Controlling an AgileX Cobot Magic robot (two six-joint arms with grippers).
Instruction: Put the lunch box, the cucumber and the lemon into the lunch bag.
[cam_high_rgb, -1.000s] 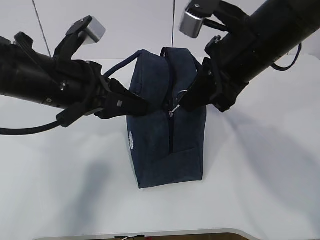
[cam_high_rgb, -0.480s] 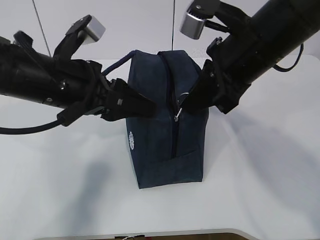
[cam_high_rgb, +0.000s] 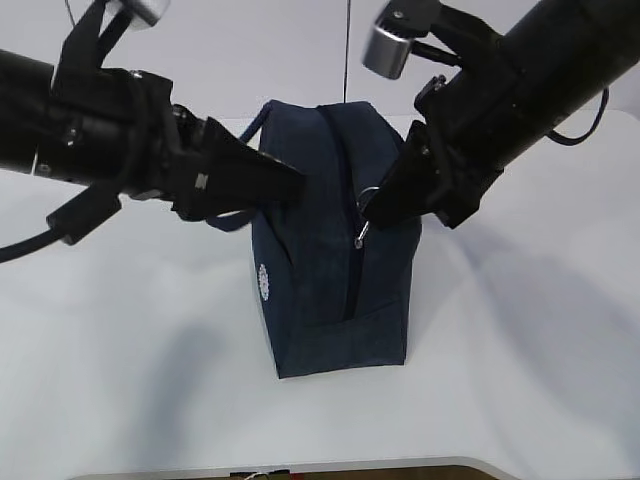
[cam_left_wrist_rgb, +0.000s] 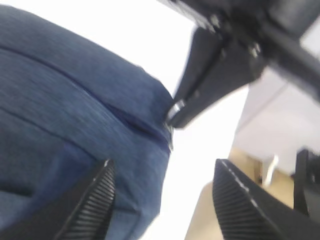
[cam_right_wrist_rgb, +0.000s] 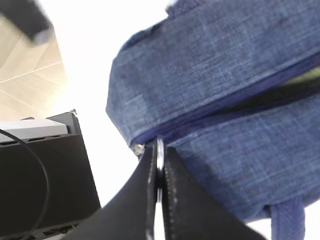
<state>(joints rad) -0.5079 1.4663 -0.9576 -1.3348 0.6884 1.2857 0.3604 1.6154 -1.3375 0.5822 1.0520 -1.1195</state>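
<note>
Currently, the ring pull (cam_right_wrist_rgb: 159, 150) is pinched by the right end effector (cam_high_rgb: 368, 212) at the lunch bag (cam_high_rgb: 320, 250)'s 3 o'clock end, while the left end effector (cam_left_wrist_rgb: 162, 197) is held spread.

Bag logo (cam_high_rgb: 264, 281) perhaps lettered, unreadable
</note>
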